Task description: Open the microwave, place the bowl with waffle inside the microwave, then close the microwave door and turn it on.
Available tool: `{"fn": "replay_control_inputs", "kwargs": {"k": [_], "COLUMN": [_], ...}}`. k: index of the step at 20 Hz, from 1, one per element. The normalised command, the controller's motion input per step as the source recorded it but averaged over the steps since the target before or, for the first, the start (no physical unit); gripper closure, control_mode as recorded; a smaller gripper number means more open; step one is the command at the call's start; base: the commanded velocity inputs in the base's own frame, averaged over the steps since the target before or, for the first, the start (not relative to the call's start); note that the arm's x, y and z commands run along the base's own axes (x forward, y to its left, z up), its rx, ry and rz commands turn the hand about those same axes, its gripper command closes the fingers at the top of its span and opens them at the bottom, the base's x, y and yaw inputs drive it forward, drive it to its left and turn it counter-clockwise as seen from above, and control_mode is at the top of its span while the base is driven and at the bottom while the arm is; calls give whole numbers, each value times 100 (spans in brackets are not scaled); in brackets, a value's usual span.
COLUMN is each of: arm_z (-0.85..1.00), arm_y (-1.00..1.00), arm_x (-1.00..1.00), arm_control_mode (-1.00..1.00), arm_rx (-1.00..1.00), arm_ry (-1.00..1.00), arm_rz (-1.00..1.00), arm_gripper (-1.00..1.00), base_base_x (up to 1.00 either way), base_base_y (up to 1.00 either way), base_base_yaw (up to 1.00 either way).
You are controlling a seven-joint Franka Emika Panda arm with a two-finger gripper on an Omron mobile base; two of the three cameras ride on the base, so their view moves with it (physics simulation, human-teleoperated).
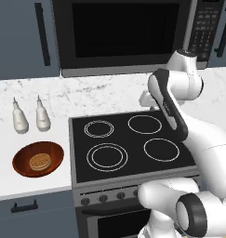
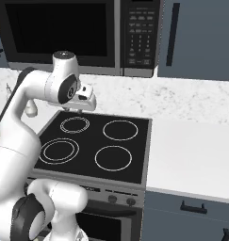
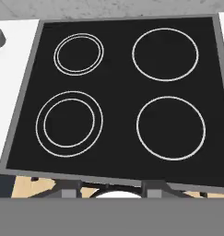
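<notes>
The microwave [image 1: 123,32] hangs above the stove with the microwave door [image 1: 119,51] closed and its black keypad [image 1: 205,28] on the right. On the white counter left of the stove sits the reddish-brown bowl [image 1: 21,162], with the golden waffle [image 1: 39,161] lying in it. My gripper [image 3: 112,189] hovers above the back of the cooktop and points down at it. Its fingertips [image 3: 72,189] stand apart with nothing between them. The white hand [image 2: 85,100] is well to the right of the bowl and below the microwave.
A black cooktop [image 1: 128,139] with several rings lies under the hand, with oven knobs [image 1: 103,198] along its front. Two white bottles [image 1: 20,117] stand on the counter behind the bowl. Blue-grey cabinets [image 2: 196,37] flank the microwave. White counter [image 2: 191,150] runs right of the stove.
</notes>
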Motion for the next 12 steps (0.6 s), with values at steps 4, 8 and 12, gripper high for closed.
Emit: {"fn": "replay_control_inputs", "kwargs": {"k": [4,8,12], "arm_z": [50,84,29], "arm_y": [-46,-100,-75], "arm_x": [-4,0,75], "arm_control_mode": [-100,-100,-100], "arm_rx": [-20,-48,-24], "arm_ry": [-19,-69,-40], "arm_rz": [21,12,22], "arm_gripper": [-100,-100,-100], "base_base_x": [0,0,0], "base_base_y": [0,0,0], "base_base_yaw": [0,0,0]}}
